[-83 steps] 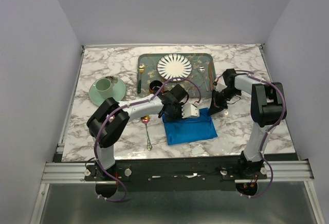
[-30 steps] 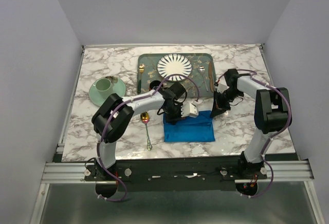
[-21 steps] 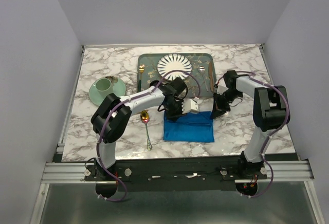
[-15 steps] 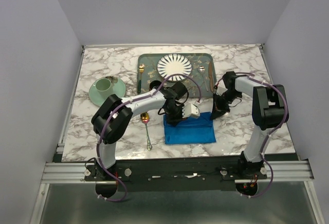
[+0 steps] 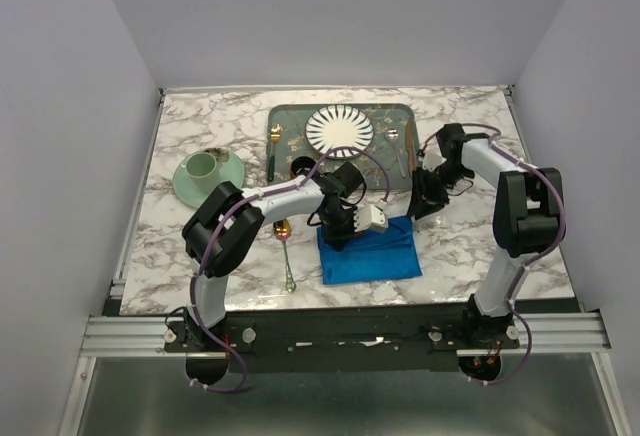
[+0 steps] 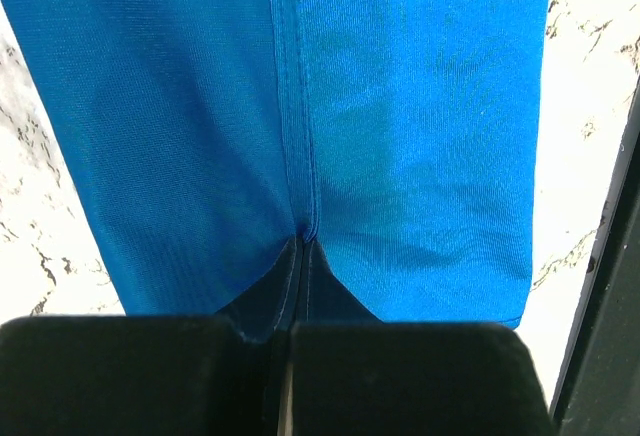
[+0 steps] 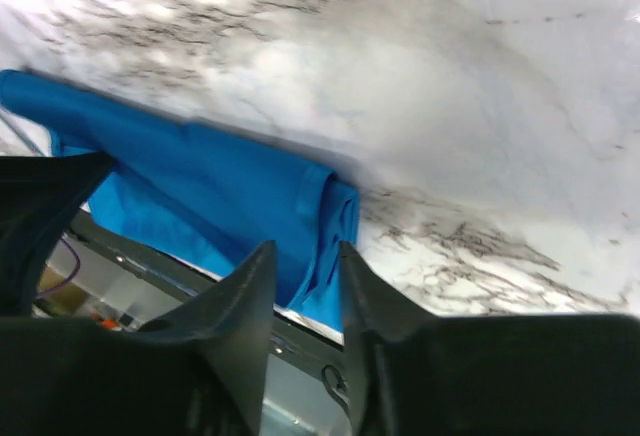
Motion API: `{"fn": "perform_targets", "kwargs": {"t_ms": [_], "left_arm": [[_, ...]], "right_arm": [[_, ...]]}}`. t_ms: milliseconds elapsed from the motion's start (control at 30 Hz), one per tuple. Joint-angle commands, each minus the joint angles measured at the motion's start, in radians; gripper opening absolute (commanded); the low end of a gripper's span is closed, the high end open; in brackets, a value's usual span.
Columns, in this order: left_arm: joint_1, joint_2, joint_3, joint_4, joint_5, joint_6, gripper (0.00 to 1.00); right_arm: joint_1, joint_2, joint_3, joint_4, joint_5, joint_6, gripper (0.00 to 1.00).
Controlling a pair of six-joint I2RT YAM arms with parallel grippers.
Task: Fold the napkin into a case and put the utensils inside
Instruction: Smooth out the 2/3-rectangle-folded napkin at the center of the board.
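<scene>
The bright blue napkin [image 5: 370,253] lies folded on the marble in front of the tray. My left gripper [image 5: 342,228] is shut on a hem of the napkin [image 6: 400,106] at its far left side, and its fingertips [image 6: 300,246] meet on the seam. My right gripper [image 5: 419,205] hovers just past the napkin's far right corner. Its jaws [image 7: 306,251] stand apart and hold nothing, with the cloth's folded edge [image 7: 330,206] lying on the table beyond them. A spoon [image 5: 286,253] with a gold bowl lies left of the napkin.
A grey-green tray [image 5: 290,116] at the back holds a striped white plate [image 5: 339,129], a green-handled fork [image 5: 272,151] and cutlery [image 5: 402,151] at its right side. A green cup on a saucer [image 5: 208,174] stands at the left. A small dark bowl [image 5: 300,167] sits on the tray.
My right gripper has opened, let go of the napkin's right corner and drawn back toward the tray. The left gripper stays shut on the cloth, which shifted slightly.
</scene>
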Motion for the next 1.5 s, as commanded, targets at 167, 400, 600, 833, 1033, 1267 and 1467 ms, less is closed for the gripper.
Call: {"fn": "perform_targets", "kwargs": {"t_ms": [167, 400, 600, 833, 1033, 1267, 1467], "left_arm": [[0.025, 0.093, -0.001, -0.029, -0.123, 0.059, 0.00], [0.035, 0.107, 0.030, -0.017, -0.164, 0.095, 0.00], [0.045, 0.111, 0.047, 0.002, -0.212, 0.097, 0.00], [0.047, 0.065, 0.047, 0.009, -0.186, 0.057, 0.09], [0.064, -0.042, 0.015, 0.018, -0.108, -0.013, 0.36], [0.165, -0.304, -0.037, 0.199, 0.055, -0.378, 0.99], [0.180, -0.455, -0.179, 0.546, -0.014, -0.857, 0.99]], "right_arm": [[-0.005, -0.130, 0.089, -0.037, -0.151, -0.063, 0.41], [0.037, -0.106, 0.028, 0.043, -0.256, 0.011, 0.37], [0.043, -0.049, -0.033, 0.095, -0.236, 0.016, 0.33], [0.063, -0.009, -0.089, 0.118, -0.139, -0.012, 0.27], [0.064, 0.043, -0.070, 0.111, -0.021, -0.029, 0.23], [0.067, 0.043, -0.082, 0.138, -0.001, -0.043, 0.21], [0.080, 0.011, -0.105, 0.161, 0.016, -0.063, 0.20]]}}
